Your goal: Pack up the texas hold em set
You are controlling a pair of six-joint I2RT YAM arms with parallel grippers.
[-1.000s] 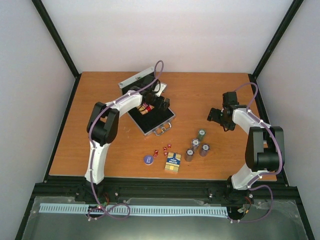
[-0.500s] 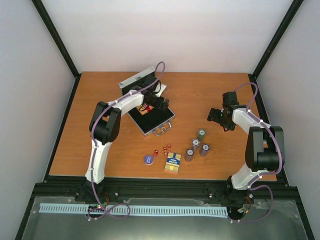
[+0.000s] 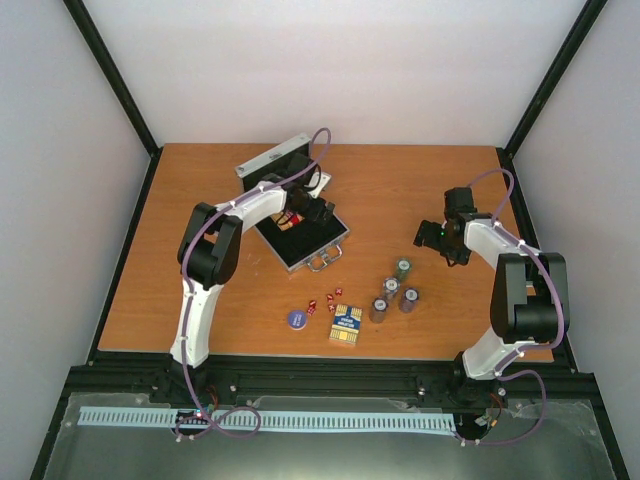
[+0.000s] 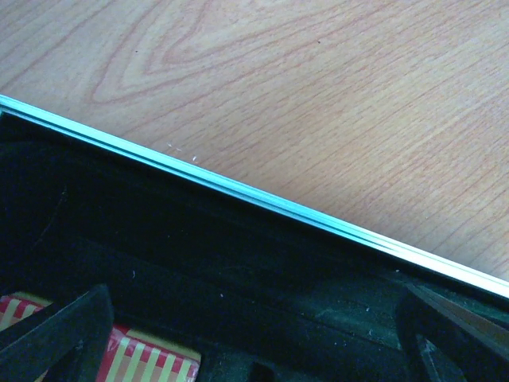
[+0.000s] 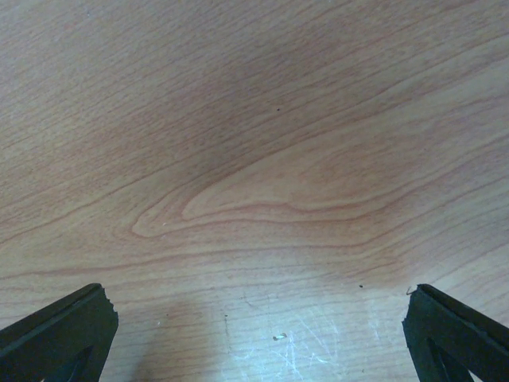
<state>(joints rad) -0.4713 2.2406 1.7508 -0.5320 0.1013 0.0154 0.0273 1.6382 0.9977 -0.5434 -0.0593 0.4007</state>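
Looking down from the overhead camera, I see the silver case [image 3: 303,243] lying open on the far left part of the wooden table [image 3: 200,200]; its lid [image 3: 272,160] stands up on the far side, its handle [image 3: 322,262] sits on the near edge, and black lining shows inside. My left gripper [image 3: 318,210] hangs over the open case, above its right-hand part, jaws spread wide apart. The left wrist camera shows both fingertips at the bottom corners with black lining between them; the case's bright metal rim [image 4: 262,199] crosses the view beyond. A red card box [image 3: 290,222] lies inside the case, just beside the left fingertip in that wrist view.

The other pieces sit on the table outside the case, all on its near side: red dice [image 3: 325,300] scattered just past the handle; a blue disc [image 3: 296,318] a little nearer than the dice; a blue-yellow card box [image 3: 346,324] just right of the disc; four grey chip stacks [image 3: 392,295] clustered to the near right of the case.

My right gripper [image 3: 432,238] hovers well to the right of the case, beyond the chip stacks, jaws also wide apart; its wrist camera shows bare wood grain between the two black fingertips.
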